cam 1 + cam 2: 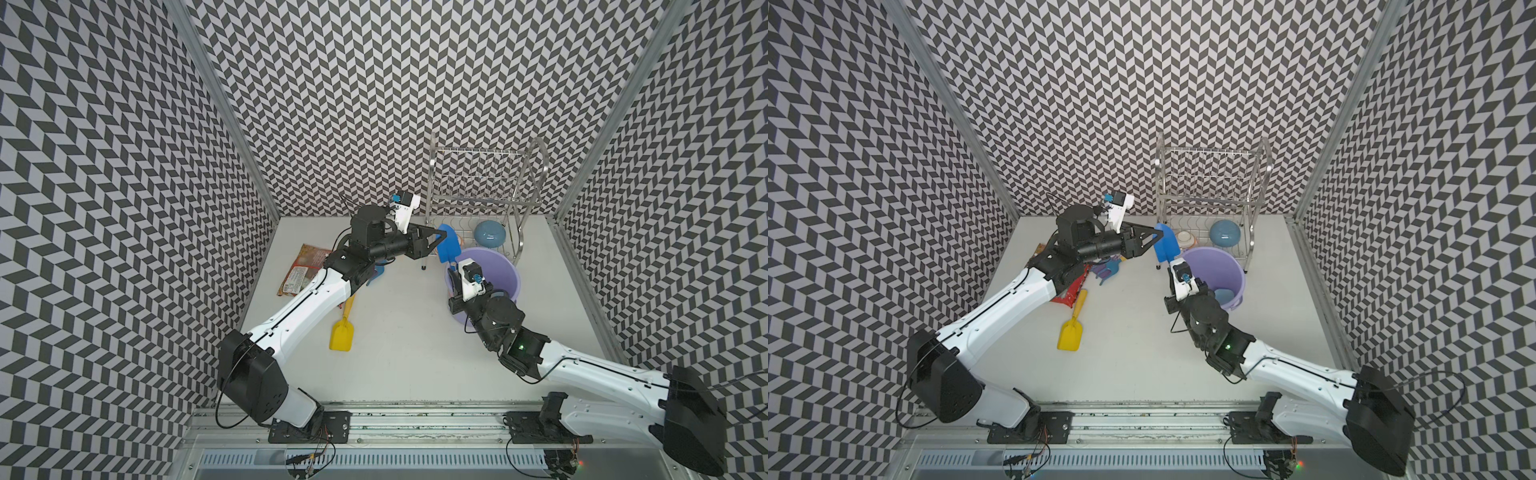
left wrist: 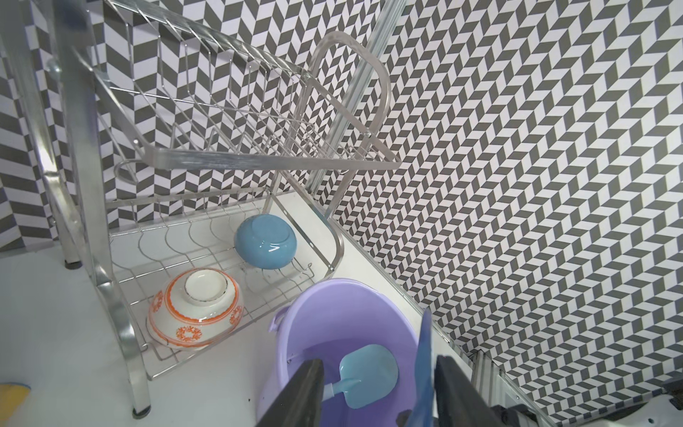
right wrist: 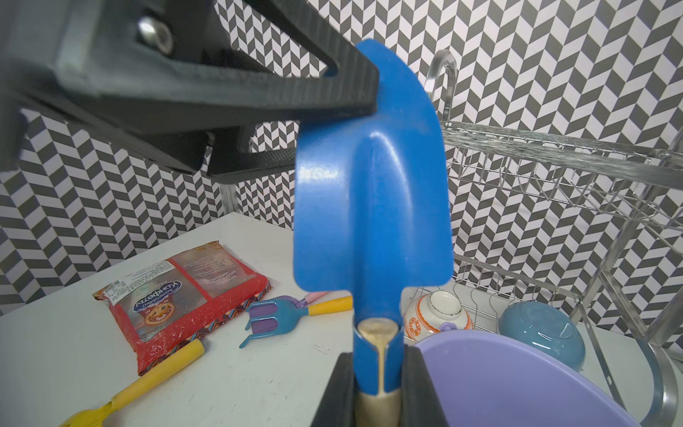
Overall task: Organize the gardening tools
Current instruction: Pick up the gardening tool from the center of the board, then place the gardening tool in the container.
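My right gripper [image 3: 377, 373] is shut on the cream handle of the dark blue trowel [image 3: 373, 203], held upright beside the lavender bucket [image 1: 513, 270]. My left gripper [image 1: 439, 244] is open around the trowel's blade [image 2: 424, 369]. The blade lies against one finger and stands clear of the other. A pale blue shovel [image 2: 369, 373] lies inside the bucket. The yellow spade [image 1: 342, 332] lies on the table near the left arm. The blue yellow-handled rake [image 3: 273, 318] rests over the purple fork [image 3: 264, 325] beside the red snack packet [image 3: 184, 292].
A two-tier metal dish rack [image 1: 478, 183] stands at the back right. A blue bowl [image 1: 490, 235] and an orange-patterned white bowl [image 2: 196, 310] sit upside down on its lower shelf. The bucket touches the rack's front. Patterned walls close in three sides.
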